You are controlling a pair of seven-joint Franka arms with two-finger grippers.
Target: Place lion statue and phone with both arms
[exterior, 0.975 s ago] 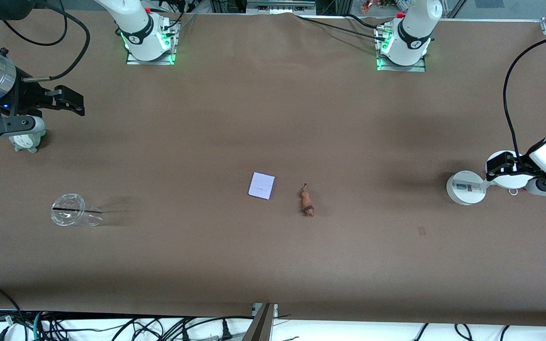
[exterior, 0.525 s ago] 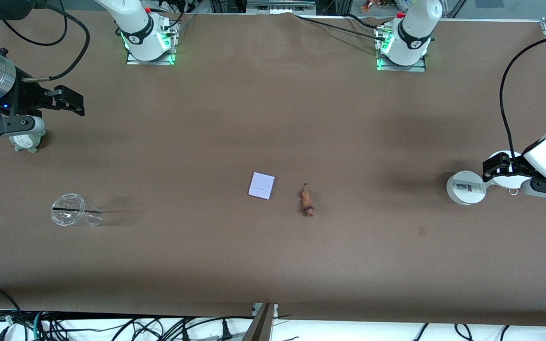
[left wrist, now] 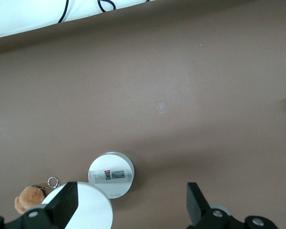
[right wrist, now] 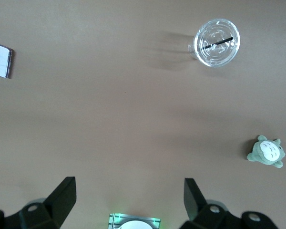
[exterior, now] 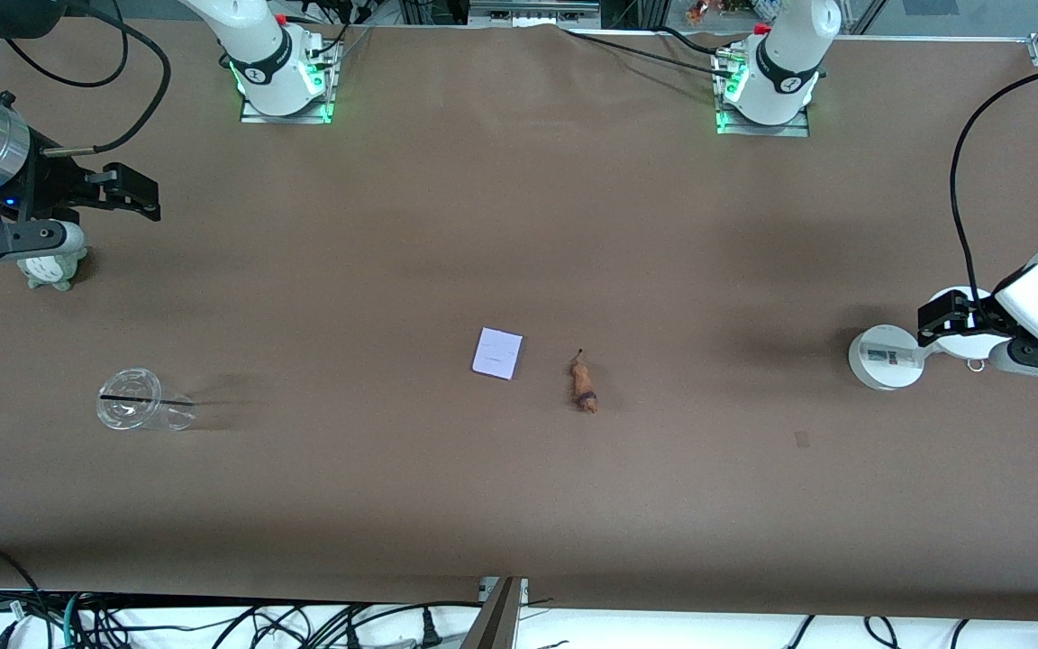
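The lion statue, a small orange-brown figurine, lies on the brown table near the middle. The phone, a flat pale rectangle, lies beside it toward the right arm's end; its edge also shows in the right wrist view. My left gripper is open and empty over the white stand at the left arm's end, as the left wrist view shows. My right gripper is open and empty over the table at the right arm's end, as the right wrist view shows.
A white round stand with a disc top stands under the left gripper, and a brown plush lies beside it. A grey-green plush sits under the right arm. A clear plastic cup is nearer the front camera.
The left arm shifted slightly toward the middle of the table a second ago and has held still since. The right arm, the phone and the lion statue have not moved.
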